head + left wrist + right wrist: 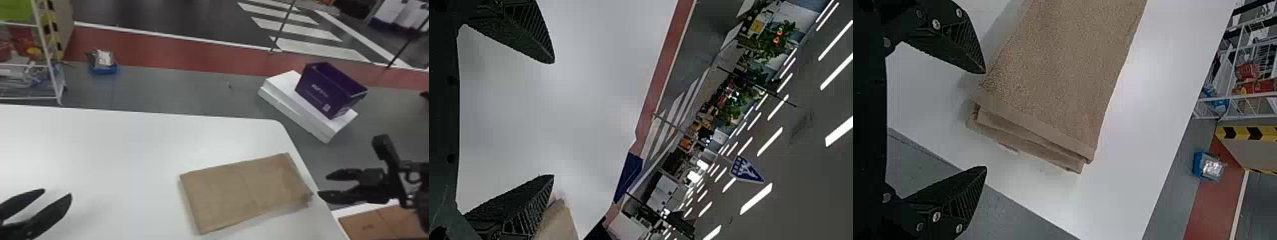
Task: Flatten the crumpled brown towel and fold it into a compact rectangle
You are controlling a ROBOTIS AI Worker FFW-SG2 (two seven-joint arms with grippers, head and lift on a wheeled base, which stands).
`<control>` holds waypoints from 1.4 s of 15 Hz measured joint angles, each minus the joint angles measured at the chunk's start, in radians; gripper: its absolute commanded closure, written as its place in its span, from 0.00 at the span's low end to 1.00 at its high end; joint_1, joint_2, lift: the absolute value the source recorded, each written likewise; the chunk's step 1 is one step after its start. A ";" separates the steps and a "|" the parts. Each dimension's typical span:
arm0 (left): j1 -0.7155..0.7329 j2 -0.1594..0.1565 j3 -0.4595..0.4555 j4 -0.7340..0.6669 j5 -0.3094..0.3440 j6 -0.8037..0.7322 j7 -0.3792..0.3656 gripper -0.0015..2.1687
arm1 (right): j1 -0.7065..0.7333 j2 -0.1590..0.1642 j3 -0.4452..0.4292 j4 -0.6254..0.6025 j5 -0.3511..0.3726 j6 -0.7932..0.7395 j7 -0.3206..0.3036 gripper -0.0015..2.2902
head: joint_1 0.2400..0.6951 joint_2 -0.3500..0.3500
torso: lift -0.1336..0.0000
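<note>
"White desk, purple box beyond it. Where's the towel?"

"Lying flat, already folded, near the desk's right-hand edge. Right pincer has its fingers apart, near the layered end; left pincer is spread too, well away from the cloth."

"How will it handle?"

"Light and soft, I'd say, floppy rather than slippery. Nothing fragile. I'd nip every layer together at that end, or they'll likely slide out of line."
</note>
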 measured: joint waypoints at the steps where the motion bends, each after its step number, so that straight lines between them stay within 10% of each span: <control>1: -0.003 0.000 -0.001 0.003 0.000 0.000 0.000 0.03 | -0.001 -0.001 -0.002 0.022 -0.013 -0.002 0.000 0.10 | 1.00 0.00 | 0.07; 15: -0.005 0.000 -0.005 0.008 0.002 0.000 -0.017 0.03 | -0.227 0.015 0.100 0.339 -0.164 0.072 -0.111 0.10 | 1.00 0.00 | 0.07; 21: -0.001 0.000 0.003 0.003 0.003 0.000 -0.023 0.03 | -0.258 0.025 0.175 0.343 -0.158 0.115 -0.107 0.43 | 1.00 0.00 | 0.07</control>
